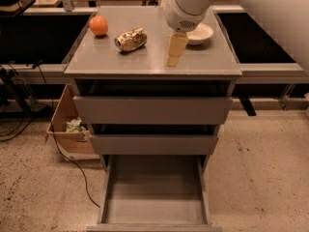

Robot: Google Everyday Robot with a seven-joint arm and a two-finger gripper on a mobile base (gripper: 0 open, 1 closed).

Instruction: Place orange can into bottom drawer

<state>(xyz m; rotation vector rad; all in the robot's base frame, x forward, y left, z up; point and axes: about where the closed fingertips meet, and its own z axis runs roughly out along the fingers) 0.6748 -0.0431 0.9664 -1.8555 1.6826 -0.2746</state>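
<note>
The orange can (131,39) lies on its side on the grey cabinet top (145,62), left of centre. My gripper (175,52) hangs from the white arm just above the cabinet top, a short way right of the can and apart from it. It holds nothing. The bottom drawer (154,202) is pulled out at floor level, and its flat grey floor shows nothing in it. The two drawers above it are partly open.
A round orange fruit (98,25) sits at the back left of the cabinet top. A white bowl (202,33) stands at the back right, behind the gripper. A cardboard box (67,129) and a cable (72,163) lie on the floor left of the cabinet.
</note>
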